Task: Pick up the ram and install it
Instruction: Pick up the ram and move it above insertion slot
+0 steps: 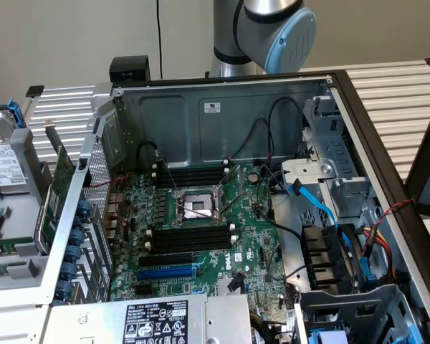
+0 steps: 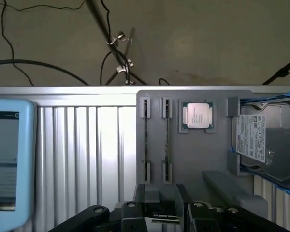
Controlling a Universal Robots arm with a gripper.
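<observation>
I hold my claw (image 2: 159, 215), whose state I cannot tell, over the grey tray: ahead of it the ram (image 2: 165, 140) stands on edge in a narrow slot of the grey tray (image 2: 193, 159), just beside the processor (image 2: 198, 116), with the hard drive (image 2: 266, 140) beyond the processor.

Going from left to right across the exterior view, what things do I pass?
hard drive → green expansion card → CPU socket → blue cable
</observation>
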